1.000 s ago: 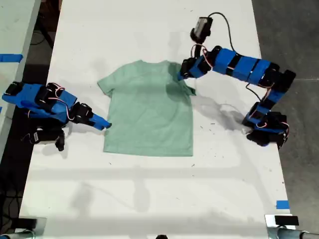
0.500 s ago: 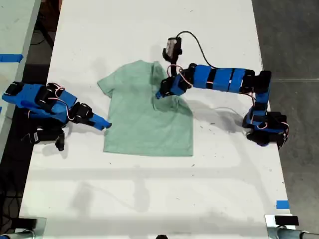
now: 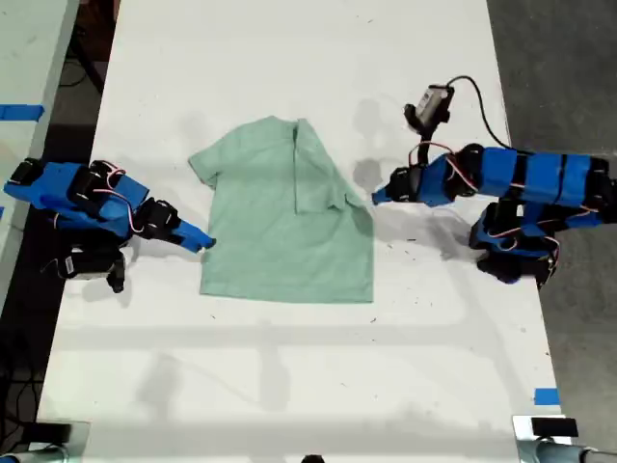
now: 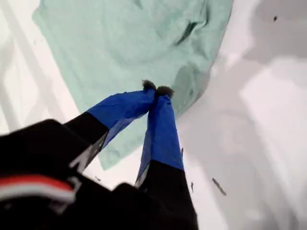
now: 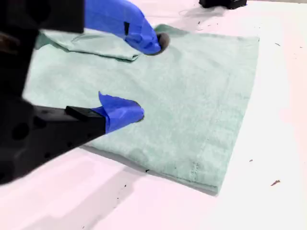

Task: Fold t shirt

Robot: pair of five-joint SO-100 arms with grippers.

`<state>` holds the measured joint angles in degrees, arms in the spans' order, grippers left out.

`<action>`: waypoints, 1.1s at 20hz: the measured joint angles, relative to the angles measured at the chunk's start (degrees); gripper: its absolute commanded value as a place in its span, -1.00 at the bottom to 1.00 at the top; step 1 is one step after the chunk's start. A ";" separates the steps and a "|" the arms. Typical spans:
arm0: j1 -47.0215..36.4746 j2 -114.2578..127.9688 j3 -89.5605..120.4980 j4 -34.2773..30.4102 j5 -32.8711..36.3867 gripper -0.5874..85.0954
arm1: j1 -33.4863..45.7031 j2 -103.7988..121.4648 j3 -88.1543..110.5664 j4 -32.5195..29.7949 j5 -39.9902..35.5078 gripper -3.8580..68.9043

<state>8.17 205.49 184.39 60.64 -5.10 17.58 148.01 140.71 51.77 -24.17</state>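
One sleeve of the t shirt [image 3: 284,217] was seen folded inward; the rest remained flat. The first end effector [image 4: 156,88] was closed empty, the second end effector [image 5: 139,76] open.

The t shirt [image 4: 129,43] runs off the first wrist view's edge — its far sleeve unseen.

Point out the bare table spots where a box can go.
Free: the wide table strip below the t shirt in the exterior view, and the strip above its collar. Crowded: both flanks, my first gripper shut beside the folded sleeve, my second gripper open at the opposite edge.
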 measured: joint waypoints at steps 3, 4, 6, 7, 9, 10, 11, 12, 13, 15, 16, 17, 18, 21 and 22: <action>0.00 0.00 0.00 0.00 0.00 -0.55 | -2.46 23.82 16.96 2.90 3.16 -0.87; 0.00 0.00 0.00 0.00 0.00 -0.55 | -3.16 32.78 21.97 5.80 3.69 -0.86; 0.00 0.00 0.00 0.00 0.00 -0.55 | -4.31 47.46 30.23 12.13 4.92 -0.86; -0.09 0.00 0.00 0.00 0.00 -0.55 | -5.36 49.75 32.52 12.92 5.01 -0.86; 0.00 0.00 0.00 0.00 0.00 -0.55 | -6.33 51.68 34.10 16.08 6.86 -0.74; 0.00 0.00 0.00 0.00 0.00 -0.55 | -6.15 51.94 34.10 19.86 9.23 -0.58; 0.00 0.00 0.00 0.00 0.00 -0.55 | -5.98 52.12 34.19 22.59 11.87 -0.49; 0.00 0.00 0.00 0.00 0.00 -0.55 | -5.89 52.12 34.19 24.26 16.44 -0.46; 0.00 0.00 0.00 0.00 0.00 -0.55 | -5.89 52.12 34.19 24.70 22.24 -0.51; 0.00 0.00 0.00 0.00 0.00 -0.55 | -6.94 52.12 34.19 24.70 35.95 -0.30; 0.00 0.00 0.00 0.00 0.00 -0.55 | -9.67 52.12 34.28 24.70 40.52 -0.30; 0.00 0.00 0.00 0.00 0.00 -0.55 | -10.20 52.21 34.37 24.70 41.40 -0.31; 0.00 0.00 0.00 0.00 0.00 -0.55 | -9.40 52.21 34.37 24.70 36.74 -0.31; 0.00 0.00 0.00 0.00 0.00 -0.55 | -8.35 52.21 34.37 24.70 16.87 -0.31; 0.00 0.00 0.00 0.00 0.00 -0.55 | -8.17 52.21 34.37 24.70 16.70 -0.31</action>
<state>8.17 205.49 184.39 60.64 -5.10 9.40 200.21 175.08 76.46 -7.47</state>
